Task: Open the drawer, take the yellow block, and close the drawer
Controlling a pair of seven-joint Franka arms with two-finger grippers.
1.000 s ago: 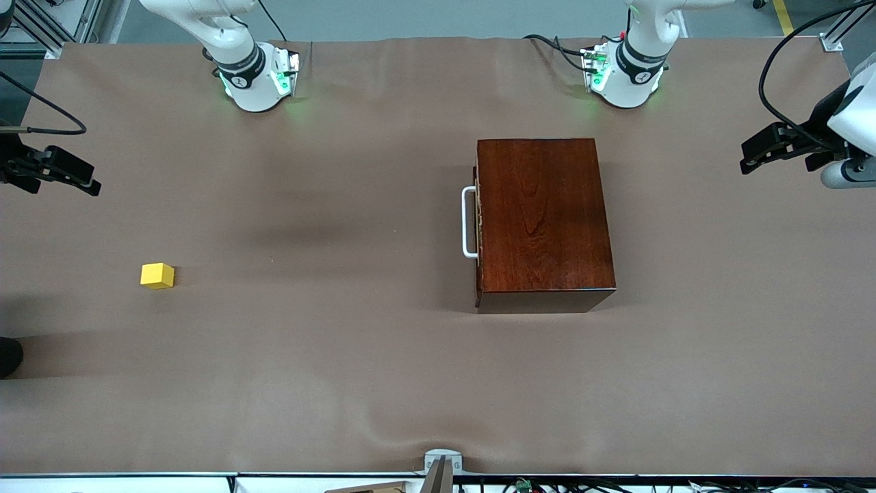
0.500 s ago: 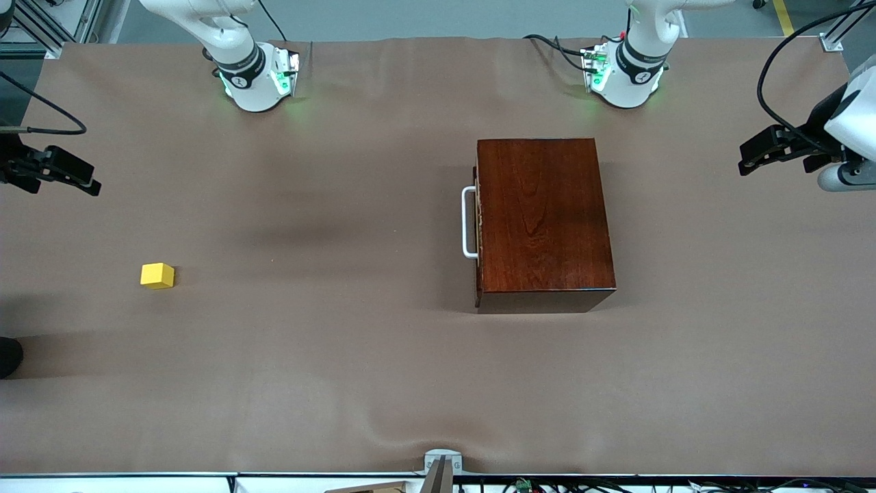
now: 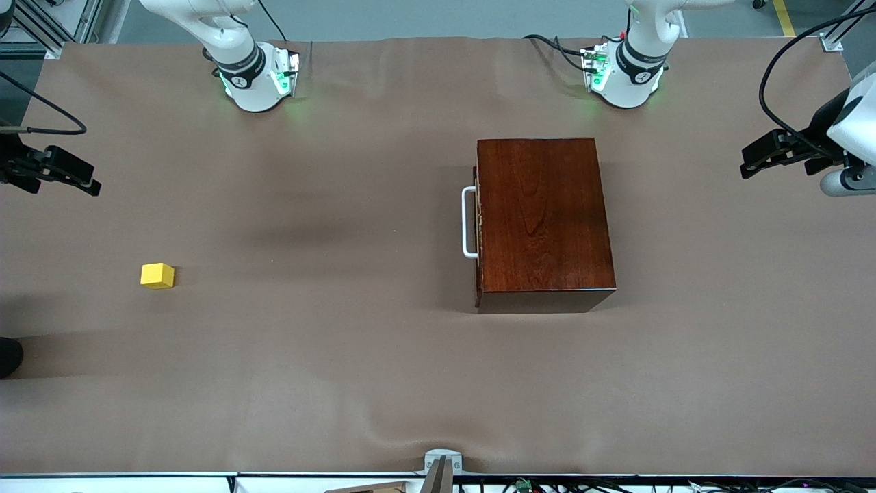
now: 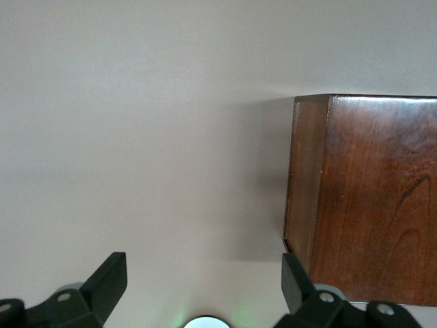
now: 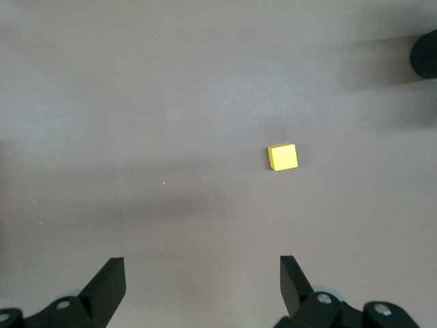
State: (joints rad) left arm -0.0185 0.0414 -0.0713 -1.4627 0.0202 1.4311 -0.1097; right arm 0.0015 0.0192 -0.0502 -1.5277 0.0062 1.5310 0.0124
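Sitting shut in the box [image 3: 544, 222], the drawer [image 3: 478, 222] shows only its white handle [image 3: 468, 222]. The block [image 3: 157, 275] lies on the table [image 3: 342, 356], well apart toward the right arm's end. Both grippers, left [image 3: 753, 156] and right [image 3: 85, 183], hang wide open and empty at their ends.

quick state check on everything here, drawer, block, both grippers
drawer: shut, white handle untouched, facing the right arm's end
wooden box: upright on the table
yellow block: on the bare table toward the right arm's end, outside the drawer, not held
left gripper: open, empty, over the table beside the box
right gripper: open, empty, over the table near the block
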